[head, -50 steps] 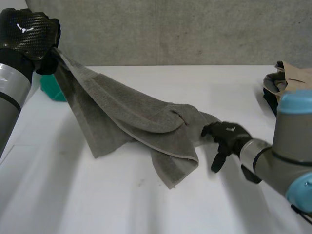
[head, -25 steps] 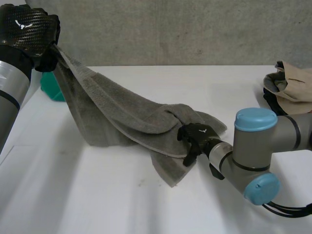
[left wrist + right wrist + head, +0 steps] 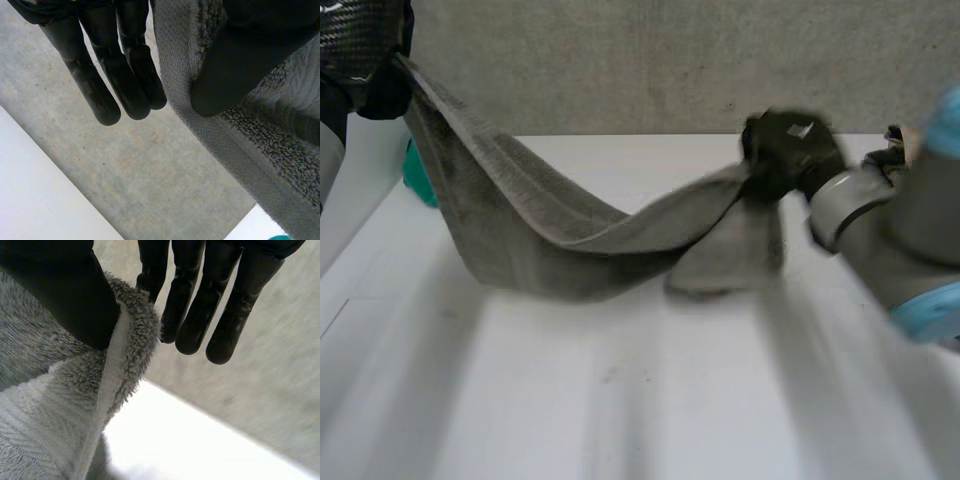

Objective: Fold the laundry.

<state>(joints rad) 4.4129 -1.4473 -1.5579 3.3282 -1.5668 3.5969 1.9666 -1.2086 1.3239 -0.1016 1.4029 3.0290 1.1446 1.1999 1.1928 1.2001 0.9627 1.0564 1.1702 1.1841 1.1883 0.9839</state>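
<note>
A grey towel [image 3: 550, 235] hangs stretched between my two hands, and its sagging middle hangs clear above the white table [image 3: 620, 400]. My left hand [image 3: 360, 50] holds one end high above the table's far left. In the left wrist view the thumb [image 3: 240, 65] pinches the towel [image 3: 260, 150] beside the straight fingers [image 3: 110, 75]. My right hand [image 3: 790, 150] holds the other end raised at the back right, with a short flap hanging below it. In the right wrist view the thumb [image 3: 65, 295] clamps the towel's hemmed edge [image 3: 115, 385] next to the fingers [image 3: 200, 305].
A teal object [image 3: 418, 180] sits at the table's far left, behind the towel. A pile of clothes [image 3: 898, 138] lies at the far right edge, partly behind my right arm [image 3: 890, 230]. A grey wall [image 3: 620, 60] backs the table.
My right hand closed on the towel's near end and swung it up and back to the right. The towel has pulled out into a band. My left hand rose a little.
</note>
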